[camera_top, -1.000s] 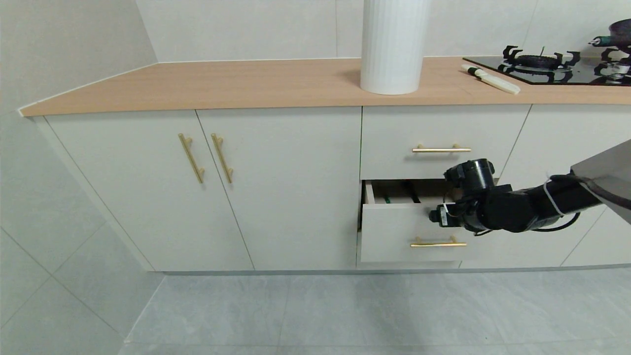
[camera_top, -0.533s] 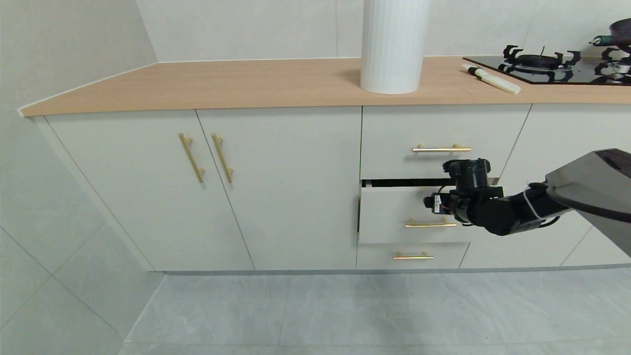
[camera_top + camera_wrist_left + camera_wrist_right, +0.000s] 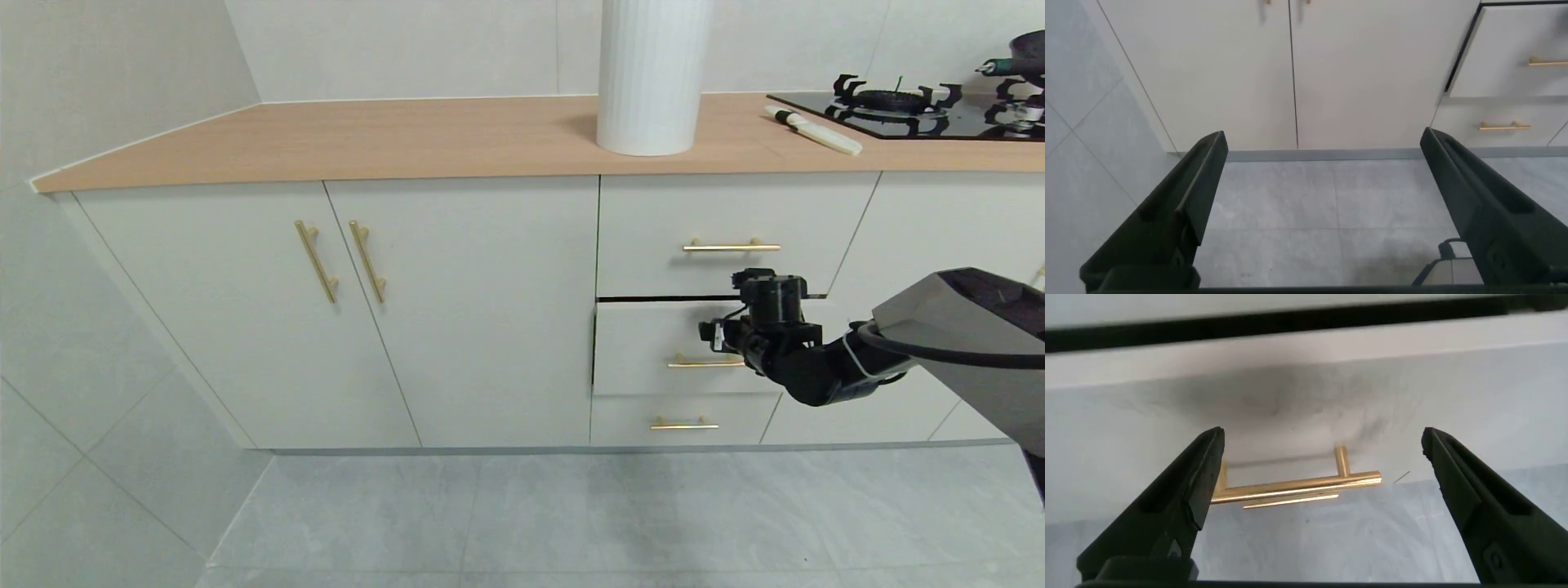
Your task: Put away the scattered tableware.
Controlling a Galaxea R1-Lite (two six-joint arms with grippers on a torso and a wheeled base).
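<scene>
While right gripper [image 3: 1321, 443] faces drawer [image 3: 645, 343], jaws spread

Pale tiled walls [image 3: 408, 49] meet in a corner on the left, with a wood-look tabletop [image 3: 367, 139] running along them. Below sit two off-white cupboard doors [image 3: 473, 327] with gold bar handles [image 3: 317, 261]. Just beside them, a stack of three drawers [image 3: 653, 220] with the same gold bars. Black gas hob [image 3: 898, 110] at the far right. Grey marbled floor tiles [image 3: 490, 523], soft even light.
</scene>
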